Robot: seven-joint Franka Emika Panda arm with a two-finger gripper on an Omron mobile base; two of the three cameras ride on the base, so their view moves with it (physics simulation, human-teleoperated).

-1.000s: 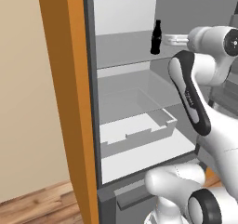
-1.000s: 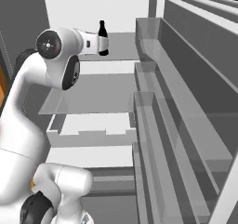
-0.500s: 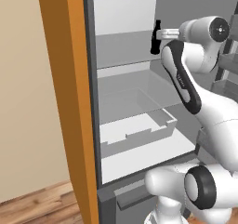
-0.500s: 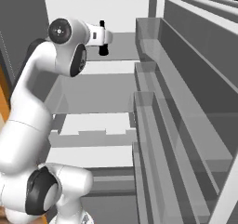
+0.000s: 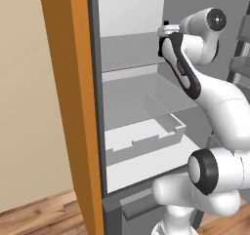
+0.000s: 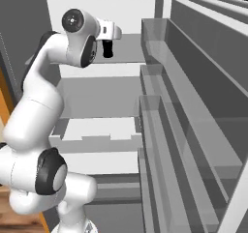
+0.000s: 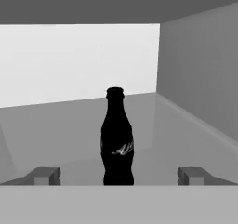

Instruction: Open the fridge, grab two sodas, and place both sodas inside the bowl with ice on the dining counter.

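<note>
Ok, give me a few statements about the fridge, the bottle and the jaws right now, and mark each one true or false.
1. The fridge stands open. True.
2. The black bottle lies on its side. False: it stands upright on the upper shelf.
3. The gripper has its jaws wide apart, one to each side of the bottle. True.
4. The jaws squeeze the bottle. False: there is a clear gap on both sides.
5. A red can stands next to the bottle on that shelf. False: the hand view has no can beside it.
</note>
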